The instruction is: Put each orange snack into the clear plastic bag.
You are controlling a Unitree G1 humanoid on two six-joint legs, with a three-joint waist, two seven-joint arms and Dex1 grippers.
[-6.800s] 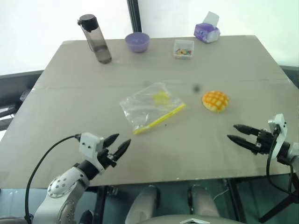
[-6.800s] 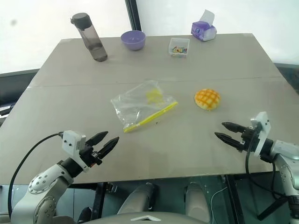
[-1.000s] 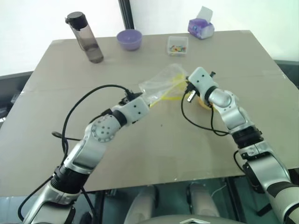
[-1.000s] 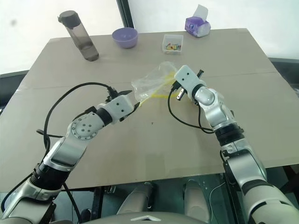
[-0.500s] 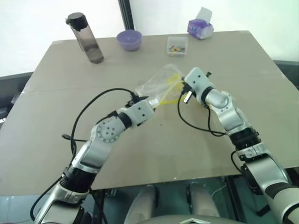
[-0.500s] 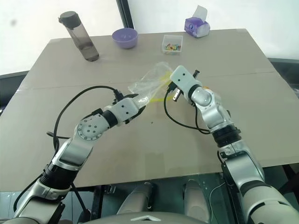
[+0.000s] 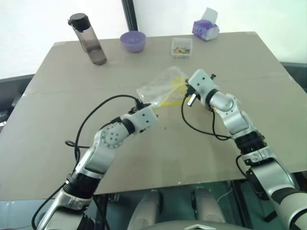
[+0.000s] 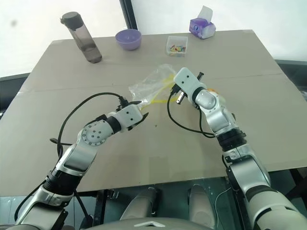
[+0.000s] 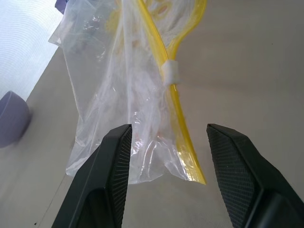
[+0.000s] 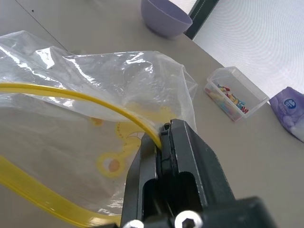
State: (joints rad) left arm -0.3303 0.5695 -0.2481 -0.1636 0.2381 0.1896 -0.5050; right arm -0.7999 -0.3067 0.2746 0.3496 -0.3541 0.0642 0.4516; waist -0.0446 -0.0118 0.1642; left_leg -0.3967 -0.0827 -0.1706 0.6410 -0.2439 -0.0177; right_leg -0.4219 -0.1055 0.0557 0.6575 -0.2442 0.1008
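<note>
Bag lifted by right gripper, bun mostly hidden

The orange snack (image 8: 213,91) was almost fully covered by the right arm, only a thin edge seen; right gripper (image 10: 164,142) pinched the yellow seal of the clear plastic bag (image 7: 160,86), holding it up over the table (image 7: 240,57); left gripper (image 9: 164,142) had fingers spread, just below the bag's lower corner, not touching; vs. 1 s before, left gripper was a bit lower, right one and bag unchanged.

I see the right claw (image 8: 173,89) pinched on the clear plastic bag (image 8: 149,84), holding it off the surface (image 8: 268,110). My left claw (image 8: 142,114) is spread, just below the bag's lower edge. A bit of the orange snack (image 8: 212,90) peeks out behind the right arm.
</note>
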